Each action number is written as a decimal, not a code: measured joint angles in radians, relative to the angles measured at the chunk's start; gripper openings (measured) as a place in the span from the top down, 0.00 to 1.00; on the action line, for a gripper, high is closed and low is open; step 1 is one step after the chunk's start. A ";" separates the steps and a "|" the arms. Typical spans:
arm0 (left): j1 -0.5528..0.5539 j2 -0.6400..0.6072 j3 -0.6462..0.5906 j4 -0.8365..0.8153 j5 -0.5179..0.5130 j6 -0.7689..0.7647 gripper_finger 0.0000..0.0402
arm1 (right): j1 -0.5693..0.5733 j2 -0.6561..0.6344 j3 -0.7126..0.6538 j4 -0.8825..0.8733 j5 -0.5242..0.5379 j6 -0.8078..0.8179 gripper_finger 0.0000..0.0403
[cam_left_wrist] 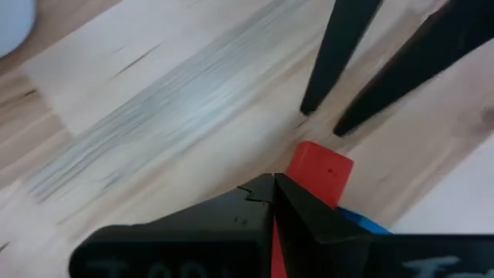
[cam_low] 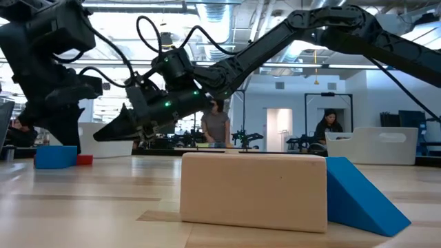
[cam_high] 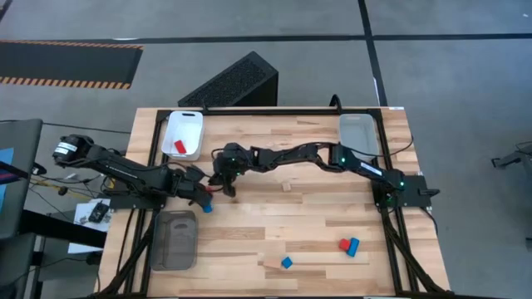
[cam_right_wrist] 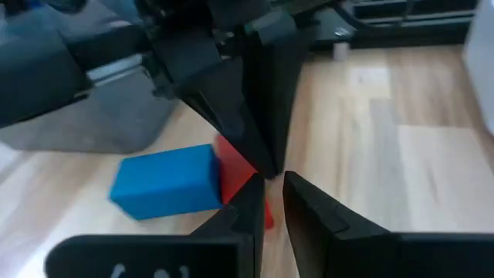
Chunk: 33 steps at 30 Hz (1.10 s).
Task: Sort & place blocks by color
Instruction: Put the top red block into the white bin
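Note:
A small red block point(cam_right_wrist: 234, 176) sits on the table, touching a blue block point(cam_right_wrist: 166, 185) near the grey tray point(cam_high: 174, 239). My left gripper point(cam_left_wrist: 272, 184) is shut, its tips at the red block. My right gripper point(cam_right_wrist: 274, 197), reaching across the table from the right, is narrowly open. Nothing is between its fingers, and its tips point(cam_left_wrist: 309, 108) are a little above the tabletop near the red block. In the high view both grippers meet at the left point(cam_high: 212, 193) above the blue block point(cam_high: 207, 208). Another red block point(cam_high: 179, 147) lies in the white tray point(cam_high: 189, 124). My left gripper has its shut fingertips point(cam_right_wrist: 264, 158) against the red block's upper edge point(cam_right_wrist: 245, 166), on the side away from the blue block. The fingers slant down from above. The block stands on the table, its other side against the blue block.
A clear tray point(cam_high: 359, 134) stands at the far right. A red and a blue block point(cam_high: 349, 246) lie near the right front. A long wooden block point(cam_low: 251, 189) with a blue wedge point(cam_low: 365, 196) beside it lies at the front. A small wooden block point(cam_high: 287, 187) lies mid-table.

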 joint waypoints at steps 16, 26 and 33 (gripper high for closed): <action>0.000 0.000 0.000 0.028 0.000 -0.006 1.00 | 0.109 0.000 0.000 -0.017 0.254 -0.293 0.32; 0.000 -0.001 0.000 0.029 0.027 -0.018 1.00 | 0.091 0.002 0.000 -0.041 0.259 -0.265 0.30; 0.000 -0.001 0.000 0.037 0.028 -0.019 1.00 | 0.086 0.003 0.000 -0.088 0.210 -0.208 0.30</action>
